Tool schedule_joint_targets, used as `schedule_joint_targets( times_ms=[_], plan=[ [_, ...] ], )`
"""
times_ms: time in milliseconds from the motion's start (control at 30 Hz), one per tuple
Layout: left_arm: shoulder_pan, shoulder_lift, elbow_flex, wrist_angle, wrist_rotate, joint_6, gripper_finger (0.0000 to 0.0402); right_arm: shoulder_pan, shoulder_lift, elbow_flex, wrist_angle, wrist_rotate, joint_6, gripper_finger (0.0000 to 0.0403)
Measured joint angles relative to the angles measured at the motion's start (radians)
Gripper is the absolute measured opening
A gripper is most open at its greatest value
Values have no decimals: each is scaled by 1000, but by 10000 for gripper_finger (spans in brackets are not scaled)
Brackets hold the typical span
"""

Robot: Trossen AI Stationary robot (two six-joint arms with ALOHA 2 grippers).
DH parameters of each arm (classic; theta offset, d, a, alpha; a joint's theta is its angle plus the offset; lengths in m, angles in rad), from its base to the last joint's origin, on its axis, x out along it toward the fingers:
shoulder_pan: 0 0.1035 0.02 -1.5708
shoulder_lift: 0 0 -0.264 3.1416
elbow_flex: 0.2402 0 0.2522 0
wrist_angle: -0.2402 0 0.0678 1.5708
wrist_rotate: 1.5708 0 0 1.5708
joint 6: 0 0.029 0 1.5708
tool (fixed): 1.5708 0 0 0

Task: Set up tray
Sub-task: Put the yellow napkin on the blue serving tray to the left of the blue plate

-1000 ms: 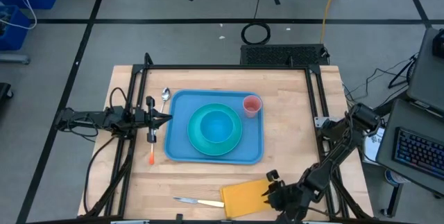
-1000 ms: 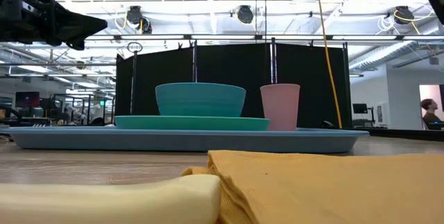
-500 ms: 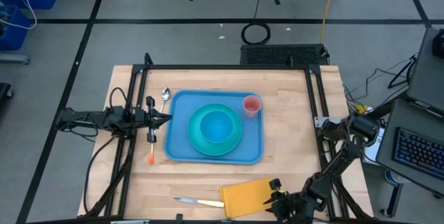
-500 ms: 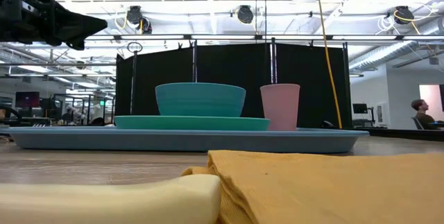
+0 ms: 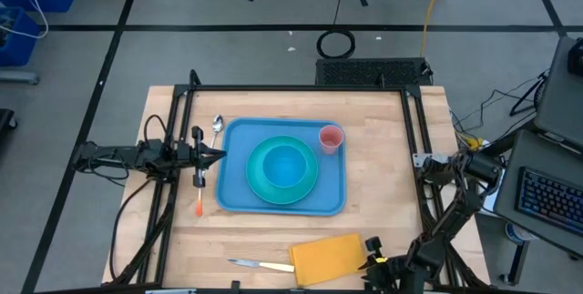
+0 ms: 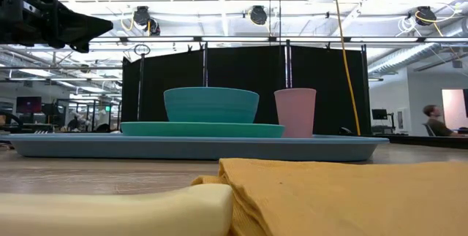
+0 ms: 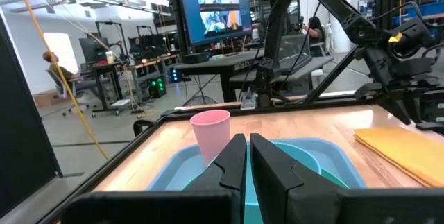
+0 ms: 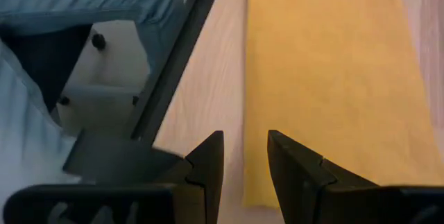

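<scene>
both fingers pairs hover apart from the tray (image 5: pixel 239 194).

A light wooden table (image 5: pixel 383 167) carries a large blue tray (image 5: pixel 234 198) at its middle. Left of the tray lie a metal spoon (image 5: pixel 217 126) at the far corner and an orange-handled utensil (image 5: pixel 199 205) nearer. Along the near edge lie a cream-handled knife (image 5: pixel 260 265) and, touching its handle, a folded yellow napkin (image 5: pixel 326 258).
</scene>
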Motion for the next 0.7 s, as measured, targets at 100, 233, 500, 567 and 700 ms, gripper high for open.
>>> schedule_joint_targets(
  times_ms=[100,233,500,567,700],
  plan=[
    [0,0,0,0,0,0,26,12,8,0,3,-27,2,105],
    [0,0,0,0,0,0,26,28,35,0,-45,-52,15,105],
    [0,0,0,0,0,0,26,68,66,2,-67,24,12,105],
    [0,0,0,0,0,0,26,79,65,2,-70,43,-3,105],
    [0,0,0,0,0,0,26,84,63,3,-79,61,-32,105]
  ],
)
